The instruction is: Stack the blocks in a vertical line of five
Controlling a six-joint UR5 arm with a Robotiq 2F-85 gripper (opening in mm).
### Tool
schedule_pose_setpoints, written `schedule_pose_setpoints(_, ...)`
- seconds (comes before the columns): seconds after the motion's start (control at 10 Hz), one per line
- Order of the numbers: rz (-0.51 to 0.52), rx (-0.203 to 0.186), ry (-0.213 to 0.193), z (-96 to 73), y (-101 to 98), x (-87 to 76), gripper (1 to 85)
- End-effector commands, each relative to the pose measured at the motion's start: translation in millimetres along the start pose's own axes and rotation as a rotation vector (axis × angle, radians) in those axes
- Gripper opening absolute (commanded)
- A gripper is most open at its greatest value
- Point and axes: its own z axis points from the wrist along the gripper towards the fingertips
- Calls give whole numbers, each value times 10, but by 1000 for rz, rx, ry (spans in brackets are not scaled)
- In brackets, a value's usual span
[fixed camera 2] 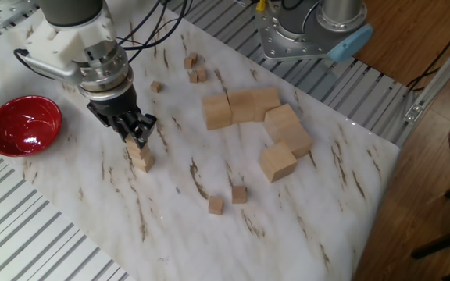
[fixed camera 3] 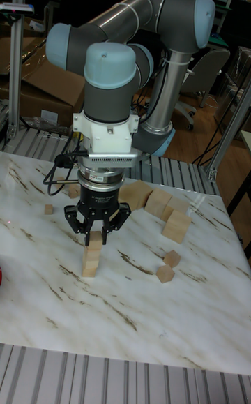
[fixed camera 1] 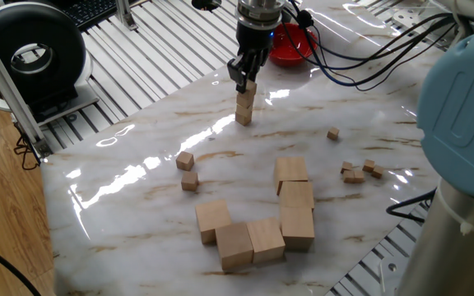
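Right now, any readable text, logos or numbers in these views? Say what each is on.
"U", then part of a second letter: raised mark on the blue joint cap, cut off at the frame edge.
"Adaptive Gripper": small print on the black gripper body.
Nothing else readable: no print shows on the small blocks, the large cubes or the red bowl.

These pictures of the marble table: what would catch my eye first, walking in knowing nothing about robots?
Probably the big grey and blue arm, its tool closed on the top block of a short stack near the table's far edge in one fixed view. Next, the shiny red bowl just beyond the stack, and the cluster of large wooden cubes at the opposite side, with two loose small blocks between.
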Motion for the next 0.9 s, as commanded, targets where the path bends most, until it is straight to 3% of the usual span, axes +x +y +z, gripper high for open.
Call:
schedule_pose_setpoints(0.0,-12,-15,-1,-10,28,-7,327)
schedule_pose_setpoints(0.3,-45,-19,23,-47,-23,53,397)
schedule_pose_setpoints(0.8,-57,-18,25,-19,14,55,440)
